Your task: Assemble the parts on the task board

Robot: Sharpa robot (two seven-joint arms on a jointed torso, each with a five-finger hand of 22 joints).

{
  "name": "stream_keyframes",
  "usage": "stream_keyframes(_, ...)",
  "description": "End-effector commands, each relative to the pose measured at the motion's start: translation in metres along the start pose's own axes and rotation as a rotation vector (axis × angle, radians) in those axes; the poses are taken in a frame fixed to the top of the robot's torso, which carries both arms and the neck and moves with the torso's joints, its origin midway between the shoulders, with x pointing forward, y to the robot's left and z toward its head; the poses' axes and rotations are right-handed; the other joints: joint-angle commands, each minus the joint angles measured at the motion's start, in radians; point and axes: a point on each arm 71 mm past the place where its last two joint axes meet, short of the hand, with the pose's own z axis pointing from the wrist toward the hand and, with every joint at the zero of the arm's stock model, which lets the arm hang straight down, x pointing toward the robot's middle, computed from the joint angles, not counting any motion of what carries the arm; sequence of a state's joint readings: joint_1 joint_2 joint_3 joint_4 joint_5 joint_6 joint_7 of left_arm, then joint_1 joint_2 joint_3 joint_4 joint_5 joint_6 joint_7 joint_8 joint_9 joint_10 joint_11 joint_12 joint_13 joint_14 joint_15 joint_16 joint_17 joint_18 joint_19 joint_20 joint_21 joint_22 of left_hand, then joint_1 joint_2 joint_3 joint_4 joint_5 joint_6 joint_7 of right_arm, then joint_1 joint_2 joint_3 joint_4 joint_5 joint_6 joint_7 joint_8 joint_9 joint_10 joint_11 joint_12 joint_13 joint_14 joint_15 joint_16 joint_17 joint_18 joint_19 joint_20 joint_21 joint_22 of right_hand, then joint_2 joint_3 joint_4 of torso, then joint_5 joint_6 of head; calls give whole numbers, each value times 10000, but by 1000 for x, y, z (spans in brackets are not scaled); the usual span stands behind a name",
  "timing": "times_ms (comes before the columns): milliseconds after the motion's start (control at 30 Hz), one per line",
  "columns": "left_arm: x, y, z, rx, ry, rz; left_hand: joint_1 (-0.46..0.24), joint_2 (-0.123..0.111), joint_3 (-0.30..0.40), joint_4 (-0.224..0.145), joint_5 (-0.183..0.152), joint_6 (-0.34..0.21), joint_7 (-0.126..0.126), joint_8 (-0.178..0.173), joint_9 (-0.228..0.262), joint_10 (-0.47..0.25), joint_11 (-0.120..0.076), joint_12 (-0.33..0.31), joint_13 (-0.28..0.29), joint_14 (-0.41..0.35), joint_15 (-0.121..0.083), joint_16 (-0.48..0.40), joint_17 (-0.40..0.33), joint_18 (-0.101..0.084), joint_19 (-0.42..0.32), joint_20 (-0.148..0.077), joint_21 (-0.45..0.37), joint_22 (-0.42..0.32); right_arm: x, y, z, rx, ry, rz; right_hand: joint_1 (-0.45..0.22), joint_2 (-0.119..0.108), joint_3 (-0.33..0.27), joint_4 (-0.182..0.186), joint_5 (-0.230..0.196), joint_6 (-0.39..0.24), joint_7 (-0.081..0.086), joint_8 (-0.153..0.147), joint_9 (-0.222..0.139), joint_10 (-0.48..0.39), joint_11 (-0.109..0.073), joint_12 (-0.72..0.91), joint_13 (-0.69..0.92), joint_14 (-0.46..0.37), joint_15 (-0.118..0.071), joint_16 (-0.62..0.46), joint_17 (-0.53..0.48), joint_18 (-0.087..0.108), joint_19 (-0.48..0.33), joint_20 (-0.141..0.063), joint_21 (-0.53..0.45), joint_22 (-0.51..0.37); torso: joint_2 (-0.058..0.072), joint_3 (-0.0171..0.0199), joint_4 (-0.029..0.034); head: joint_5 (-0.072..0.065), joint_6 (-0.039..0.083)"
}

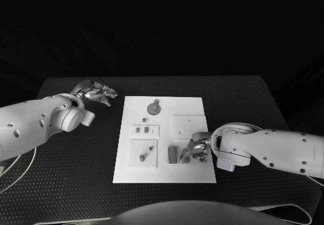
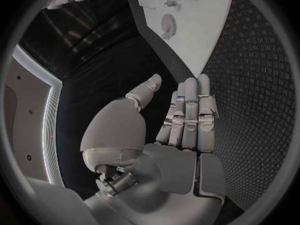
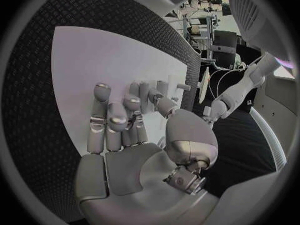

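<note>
Right hand: While its arm lay low across the table (image 1: 74, 187), the right hand (image 1: 196, 149) hung over the near right part of the task board (image 1: 192, 176). Its fingers (image 3: 103, 117) were curled a little, and I could not tell if they held anything.
Left hand: The left hand (image 1: 96, 91) was off the board, over the table by the far left corner. Its fingers (image 2: 190, 110) were straight and side by side, the thumb was apart, and it held nothing.
Parts by the right hand: A dark block (image 1: 173, 154) stood on the board, just beside the right hand's fingers.
Parts farther off: A round part (image 1: 154, 108) lay near the far end of the board. Small pieces (image 1: 142, 129) sat in the left trays.
How they will handle: I think the parts are small, light and hard. They look smooth, so they could slip or tip over. It seems best to pinch the block on its two long sides, and the round part by its rim.
What each view showed: The head view showed both hands and the whole board at once. The right wrist view showed that hand's palm and small pegs (image 3: 177, 86) past its fingertips. The left wrist view showed that hand's bare palm, with the round part (image 2: 169, 24) far off.
</note>
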State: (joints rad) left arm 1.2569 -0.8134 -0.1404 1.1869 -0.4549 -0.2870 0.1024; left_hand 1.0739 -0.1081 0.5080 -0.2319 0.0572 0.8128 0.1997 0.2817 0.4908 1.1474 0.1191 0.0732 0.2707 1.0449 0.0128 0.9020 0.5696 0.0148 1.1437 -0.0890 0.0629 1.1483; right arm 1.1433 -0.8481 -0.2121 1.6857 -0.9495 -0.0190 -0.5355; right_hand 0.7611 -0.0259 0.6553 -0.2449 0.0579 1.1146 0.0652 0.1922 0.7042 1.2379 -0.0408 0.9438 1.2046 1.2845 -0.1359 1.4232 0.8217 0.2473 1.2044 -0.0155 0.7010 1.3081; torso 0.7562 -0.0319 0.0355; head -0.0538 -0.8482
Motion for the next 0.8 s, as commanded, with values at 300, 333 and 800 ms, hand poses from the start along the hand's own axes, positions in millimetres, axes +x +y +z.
stream_keyframes(300,2,-1,0,47,132,31,-75,-51,23,64,-48,-69,0,47,-15,-75,-11,-43,13,44,-42,-36,12,199,-13,-9,66,-2,4,8,0,-558,176,21,-372,-1527,330,1087,-69,-54,57,4,-66,-1,10,-30,-24,21,-71,-71,-24,145,64,-40,-89,171,1,3,-2,8,-23)
stream_keyframes(333,1,-1,0,46,128,32,-75,-52,23,64,-48,-70,1,47,-16,-76,-10,-43,13,44,-42,-36,12,199,-14,-9,66,-2,4,8,0,-556,184,17,-367,-1563,341,1125,-69,-56,57,6,-65,-3,10,-29,-24,21,-70,-70,-24,145,64,-40,-90,173,2,4,-2,8,-29)
stream_keyframes(800,1,-1,0,38,114,41,-71,-57,25,65,-48,-74,2,47,-18,-80,-10,-44,14,43,-41,-37,13,200,-15,-9,66,-2,2,4,0,-550,142,37,-294,-1598,386,1211,-67,-70,59,11,-62,-6,11,-24,-19,21,-71,-69,-22,145,68,-47,-89,180,1,4,0,2,-16)
